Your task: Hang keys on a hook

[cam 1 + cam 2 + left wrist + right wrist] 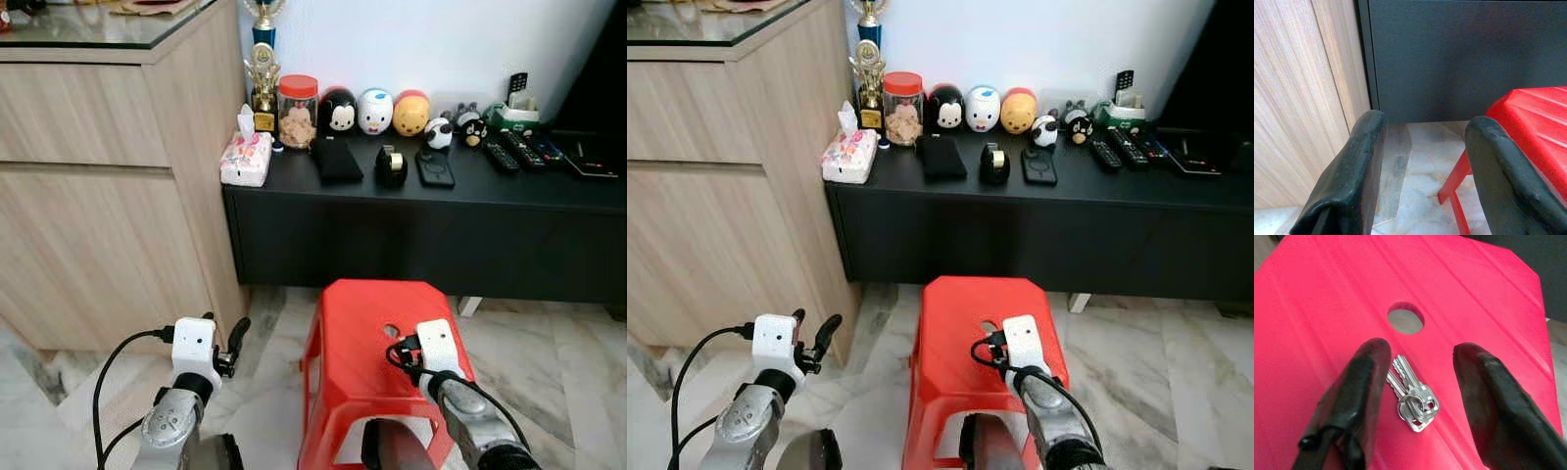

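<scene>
A small bunch of silver keys (1414, 403) on a ring lies flat on the red plastic stool (358, 328), just below the stool's round hole (1405, 318). My right gripper (1421, 350) hovers over the stool top, open, with one black finger on each side of the keys and not touching them. Seen from the head, its white wrist (436, 345) covers the spot where the keys lie. My left gripper (227, 343) is open and holds nothing; it hangs left of the stool, near the wooden cabinet's corner.
A low black console (421, 230) stands against the wall behind the stool, carrying a tissue pack (245, 160), a jar, toy figures and remotes. A tall wooden cabinet (98, 206) rises on the left. Marble floor (549, 372) lies around the stool.
</scene>
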{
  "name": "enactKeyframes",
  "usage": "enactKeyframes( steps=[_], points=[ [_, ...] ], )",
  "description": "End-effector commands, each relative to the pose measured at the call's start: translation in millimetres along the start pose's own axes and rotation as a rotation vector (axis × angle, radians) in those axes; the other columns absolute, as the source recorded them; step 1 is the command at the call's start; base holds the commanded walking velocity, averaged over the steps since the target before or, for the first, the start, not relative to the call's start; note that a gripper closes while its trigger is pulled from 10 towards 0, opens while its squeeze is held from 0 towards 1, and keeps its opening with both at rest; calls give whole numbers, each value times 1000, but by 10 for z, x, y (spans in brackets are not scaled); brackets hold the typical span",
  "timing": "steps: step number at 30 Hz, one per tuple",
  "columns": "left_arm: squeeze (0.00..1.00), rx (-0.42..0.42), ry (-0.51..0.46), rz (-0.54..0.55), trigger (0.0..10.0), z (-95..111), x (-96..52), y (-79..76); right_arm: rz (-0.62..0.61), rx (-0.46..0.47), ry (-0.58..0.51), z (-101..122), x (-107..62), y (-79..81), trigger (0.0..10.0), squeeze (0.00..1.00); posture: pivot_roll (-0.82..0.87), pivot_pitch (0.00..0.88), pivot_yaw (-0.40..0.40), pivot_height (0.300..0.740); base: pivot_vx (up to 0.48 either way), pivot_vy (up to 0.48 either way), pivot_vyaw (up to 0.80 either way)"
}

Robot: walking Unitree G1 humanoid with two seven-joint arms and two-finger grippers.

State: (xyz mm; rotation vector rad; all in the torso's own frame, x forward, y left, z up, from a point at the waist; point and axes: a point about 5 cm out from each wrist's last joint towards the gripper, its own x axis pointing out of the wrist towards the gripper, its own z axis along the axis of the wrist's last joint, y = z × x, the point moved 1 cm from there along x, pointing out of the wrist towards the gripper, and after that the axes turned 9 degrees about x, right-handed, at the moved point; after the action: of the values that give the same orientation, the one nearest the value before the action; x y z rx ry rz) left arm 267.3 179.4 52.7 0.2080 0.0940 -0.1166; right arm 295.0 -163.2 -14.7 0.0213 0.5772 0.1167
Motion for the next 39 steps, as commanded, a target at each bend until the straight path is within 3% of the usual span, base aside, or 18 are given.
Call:
enactKeyframes(
  steps=[1, 15, 19, 24, 39],
  points=[
    [0, 13, -3, -21, 10000, 24, 3, -25, 8, 0, 11, 28, 22, 19, 10000, 0, -24, 0, -70, 573, 0, 0, 0],
    [0, 11, 16, -24, 10000, -21, -78, -41, 8, -25, 138, -145, 27, 77, 10000, 0, -12, 0, -72, 573, 0, 0, 0],
    [0, 11, 18, -20, 10000, -17, -75, -32, -32, 43, 150, -160, 25, 38, 10000, 0, -7, 0, -70, 573, 0, 0, 0],
    [0, 12, 15, -20, 10000, -6, -82, -37, -60, 136, 70, -52, 35, -22, 10000, 0, -7, 6, -67, 573, 0, 0, 0],
    [0, 53, 52, -53, 10000, -58, -248, -8, -62, 196, 130, -275, -12, 48, 10000, 0, 17, 65, -34, 573, 0, 0, 0]
  ],
)
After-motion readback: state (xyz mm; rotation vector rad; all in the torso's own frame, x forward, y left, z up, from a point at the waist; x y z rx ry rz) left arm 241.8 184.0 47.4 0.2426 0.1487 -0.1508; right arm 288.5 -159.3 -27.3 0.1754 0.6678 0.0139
